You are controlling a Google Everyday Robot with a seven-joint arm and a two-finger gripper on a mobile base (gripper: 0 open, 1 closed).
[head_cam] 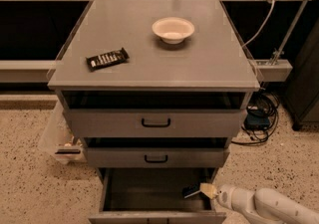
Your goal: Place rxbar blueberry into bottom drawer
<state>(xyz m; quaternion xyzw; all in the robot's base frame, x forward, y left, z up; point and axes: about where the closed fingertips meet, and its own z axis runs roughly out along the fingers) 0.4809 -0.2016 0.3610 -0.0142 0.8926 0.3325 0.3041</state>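
Note:
The bottom drawer (144, 193) is pulled open and its dark interior shows. My gripper (204, 190) reaches in from the lower right, over the drawer's right side. It is shut on the rxbar blueberry (191, 191), a small dark blue bar that sticks out to the left of the fingertips, tilted, low inside the drawer near its right wall. I cannot tell whether the bar touches the drawer floor. My white arm (264, 207) runs off to the lower right corner.
A black-brown wrapped bar (107, 58) and a white bowl (173, 29) lie on the cabinet top (209, 63). The two upper drawers (155, 122) with black handles are nearly shut. Cables (259, 118) lie right of the cabinet, a clear bin (61, 143) to its left.

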